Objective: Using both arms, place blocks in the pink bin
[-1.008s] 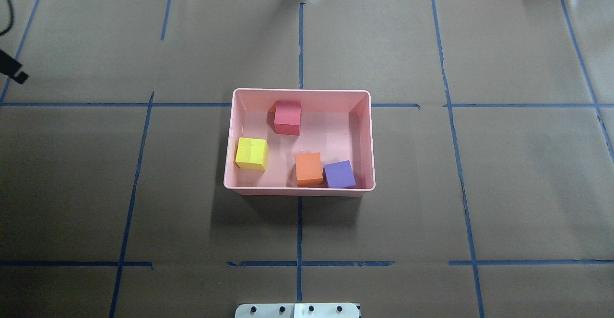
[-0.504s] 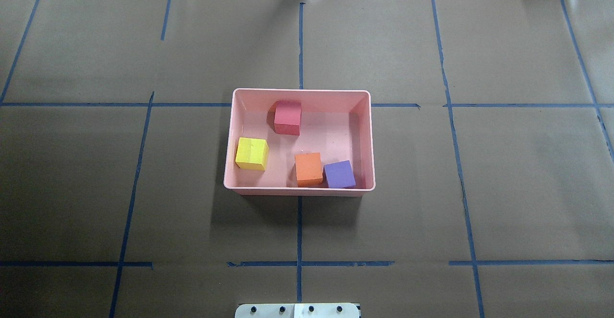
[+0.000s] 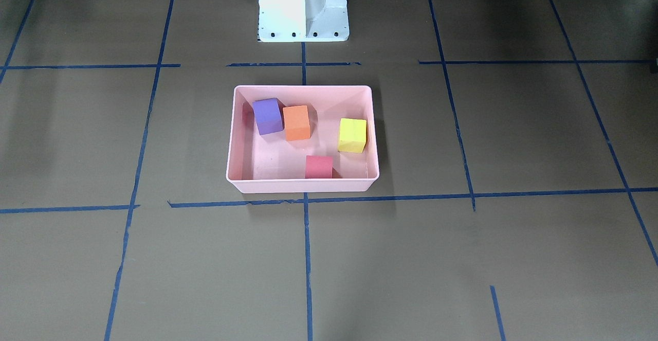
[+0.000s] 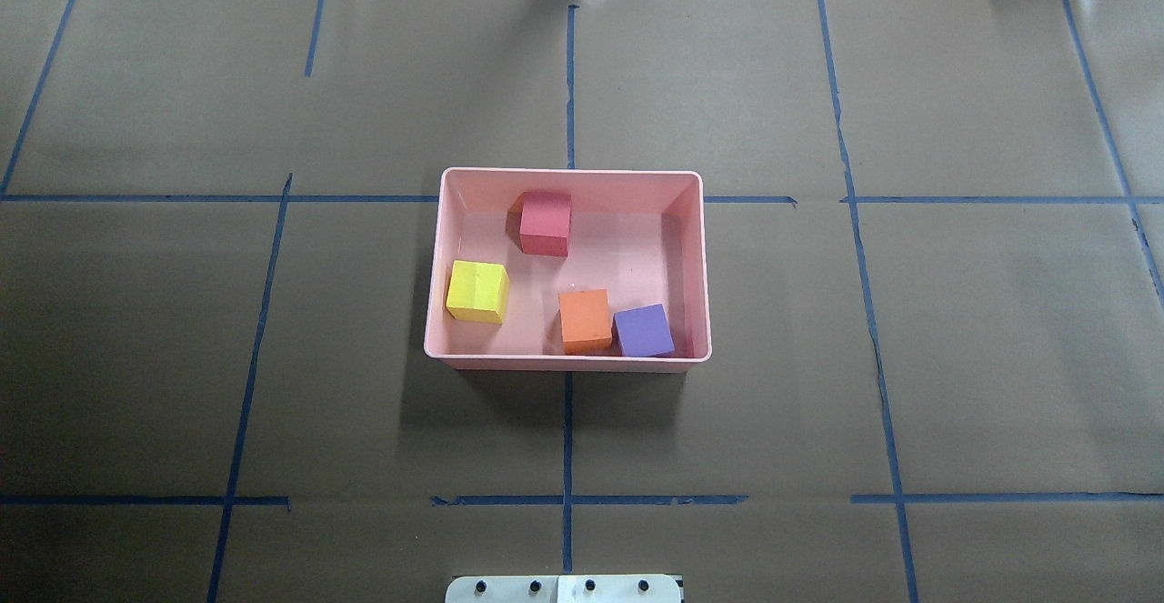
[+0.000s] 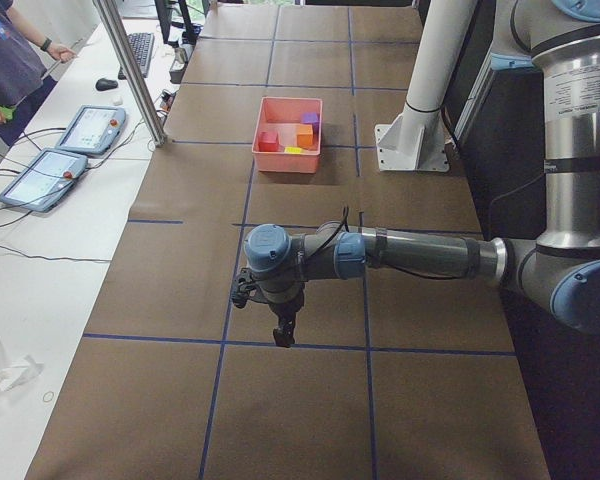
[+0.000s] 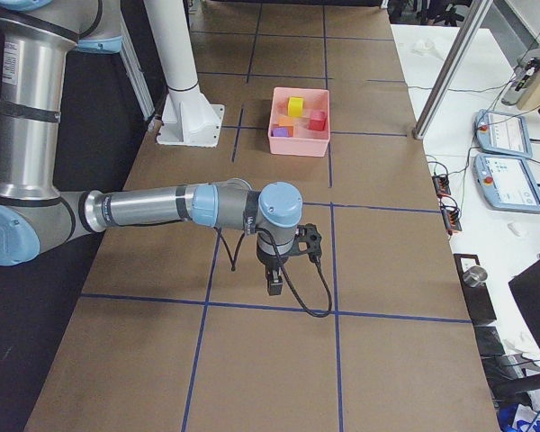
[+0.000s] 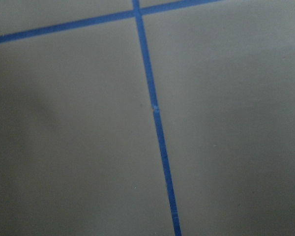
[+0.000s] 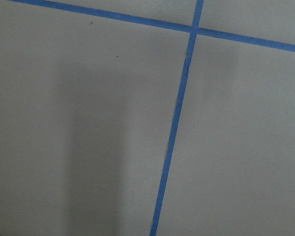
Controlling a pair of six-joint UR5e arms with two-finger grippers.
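The purple block (image 4: 644, 330), red block (image 4: 546, 221), orange block (image 4: 585, 319) and yellow block (image 4: 476, 291) lie inside the pink bin (image 4: 573, 172). The left end effector (image 5: 283, 335) and right end effector (image 6: 274, 286) hang well apart from it, toward opposite tabletop (image 4: 273, 385) ends; their opening I cannot tell.

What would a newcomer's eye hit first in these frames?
The pink bin at the centre of the brown, blue-taped table, holding all four blocks: yellow block, red block, and orange block beside purple block at the robot-side wall. Next, the left arm and right arm stretched well above bare table far from the bin, with left end effector and right end effector pointing down.
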